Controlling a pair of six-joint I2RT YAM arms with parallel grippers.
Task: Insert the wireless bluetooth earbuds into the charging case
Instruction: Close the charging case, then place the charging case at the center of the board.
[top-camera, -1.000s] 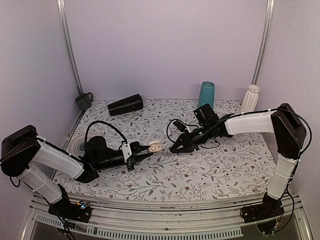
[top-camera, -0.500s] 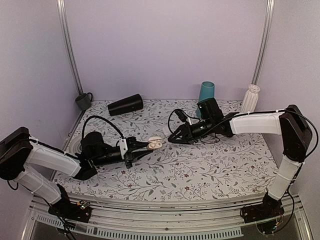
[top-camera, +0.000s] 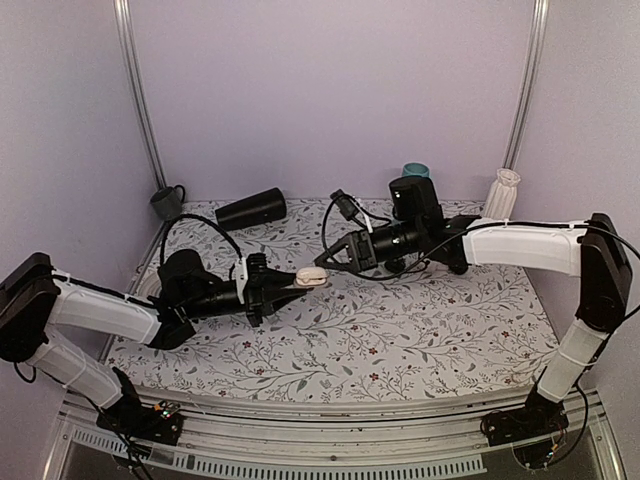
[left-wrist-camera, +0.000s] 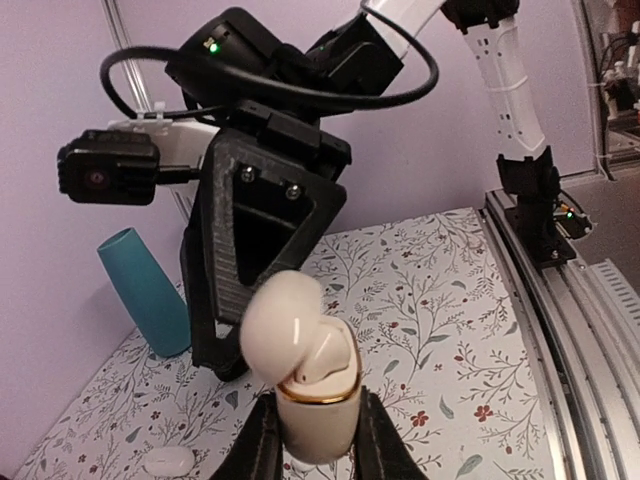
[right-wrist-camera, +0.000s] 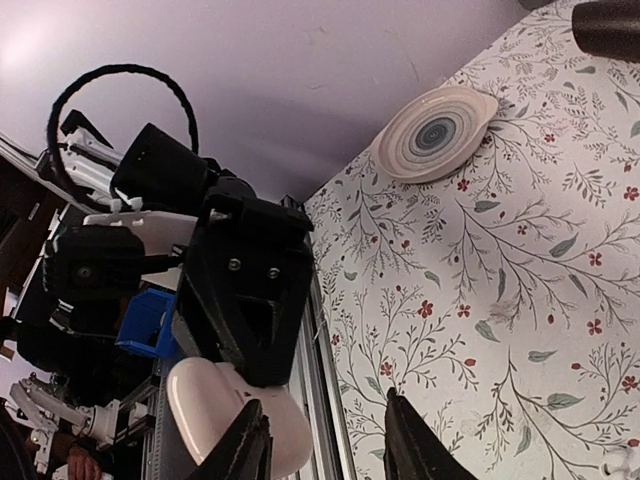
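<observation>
Centre of top view, above floral table (top-camera: 450, 330): left gripper (top-camera: 288, 284) clamped on charging case (top-camera: 311, 278), white case lid hinged open. Right gripper (top-camera: 332, 262) just upper right of case, fingers spread, nothing between them. Teal cup (top-camera: 416, 170) at back, behind right arm.

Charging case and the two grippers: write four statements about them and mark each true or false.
1. The charging case is held between the fingers of the left gripper. True.
2. The case's lid is shut. False: it is open, with an earbud sitting in one well.
3. The right gripper is clamped on the teal cup. False: it is open and close to the case; the cup stands apart on the table.
4. A black cup lies on its side near the back. True.
</observation>
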